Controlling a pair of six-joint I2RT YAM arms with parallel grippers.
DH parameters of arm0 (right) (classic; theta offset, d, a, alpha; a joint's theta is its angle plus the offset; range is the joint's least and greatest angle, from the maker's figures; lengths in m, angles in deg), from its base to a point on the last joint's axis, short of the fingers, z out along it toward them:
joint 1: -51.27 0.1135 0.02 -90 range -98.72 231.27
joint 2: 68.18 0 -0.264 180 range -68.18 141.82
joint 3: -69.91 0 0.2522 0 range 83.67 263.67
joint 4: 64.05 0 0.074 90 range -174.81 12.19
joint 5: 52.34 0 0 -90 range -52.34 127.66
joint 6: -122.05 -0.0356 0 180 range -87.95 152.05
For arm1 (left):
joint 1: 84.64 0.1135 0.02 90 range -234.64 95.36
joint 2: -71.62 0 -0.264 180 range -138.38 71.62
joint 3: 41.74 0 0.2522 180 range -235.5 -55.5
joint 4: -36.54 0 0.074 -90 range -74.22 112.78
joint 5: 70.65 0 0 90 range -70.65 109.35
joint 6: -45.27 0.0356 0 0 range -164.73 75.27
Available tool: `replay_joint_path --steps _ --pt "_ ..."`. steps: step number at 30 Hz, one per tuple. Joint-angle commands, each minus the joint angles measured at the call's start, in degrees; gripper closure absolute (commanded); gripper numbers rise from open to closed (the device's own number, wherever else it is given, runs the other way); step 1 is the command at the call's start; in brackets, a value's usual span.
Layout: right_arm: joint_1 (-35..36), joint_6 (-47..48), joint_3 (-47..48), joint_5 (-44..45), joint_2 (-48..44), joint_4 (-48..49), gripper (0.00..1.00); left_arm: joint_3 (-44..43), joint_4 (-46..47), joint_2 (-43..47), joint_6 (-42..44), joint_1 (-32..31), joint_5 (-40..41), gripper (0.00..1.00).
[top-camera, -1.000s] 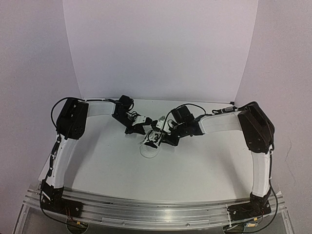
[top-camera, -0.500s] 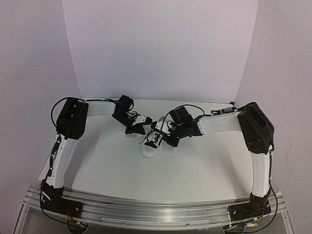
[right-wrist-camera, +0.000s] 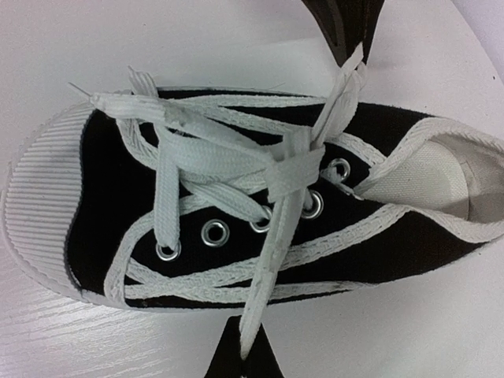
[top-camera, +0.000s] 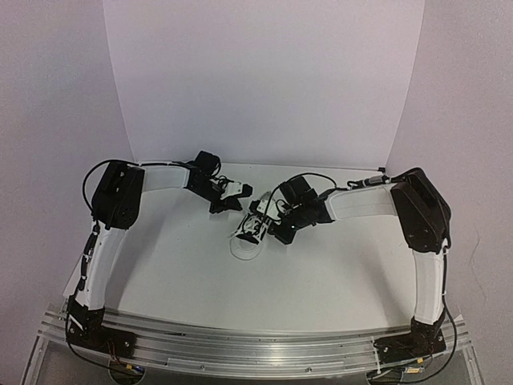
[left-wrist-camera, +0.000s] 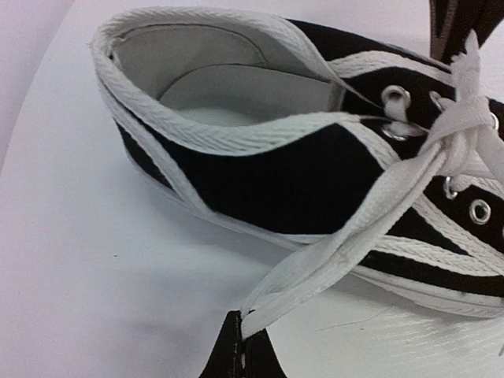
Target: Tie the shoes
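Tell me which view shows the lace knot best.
Right wrist: the lace knot sits mid-frame, seen from above. Left wrist catches it side-on at the right edge; top external shows only a tiny sneaker.

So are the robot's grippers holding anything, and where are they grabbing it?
Yes. The left gripper pinches one white lace strand coming off the knot, and the right gripper pinches the other strand. Neither holds the sneaker itself.

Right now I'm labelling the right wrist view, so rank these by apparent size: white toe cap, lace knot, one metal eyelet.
Largest to smallest:
1. white toe cap
2. lace knot
3. metal eyelet
No close calls between them.
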Motion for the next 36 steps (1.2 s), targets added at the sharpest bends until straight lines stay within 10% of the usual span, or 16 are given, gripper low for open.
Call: replay_joint_path --steps 1,27,28,31,36 --pt "-0.1 -3.3 -0.6 -1.8 -1.4 -1.5 1.0 0.6 4.0 1.7 0.2 0.9 4.2 1.0" --pt "-1.3 -7.5 -2.5 -2.9 -1.3 -2.4 1.0 4.4 2.5 2.1 1.4 2.7 6.5 1.0" --pt "-1.4 -7.9 -2.2 -3.4 -1.4 -2.3 0.97 4.0 1.5 2.2 0.9 2.6 5.8 0.97" --pt "-1.7 -9.9 -2.3 -5.6 -2.7 -0.7 0.38 3.3 -1.8 4.2 -1.1 2.5 1.9 0.53" --pt "-4.6 -17.7 -3.8 -12.6 -6.0 4.0 0.33 4.6 -4.7 9.0 -5.1 2.6 -0.8 0.32"
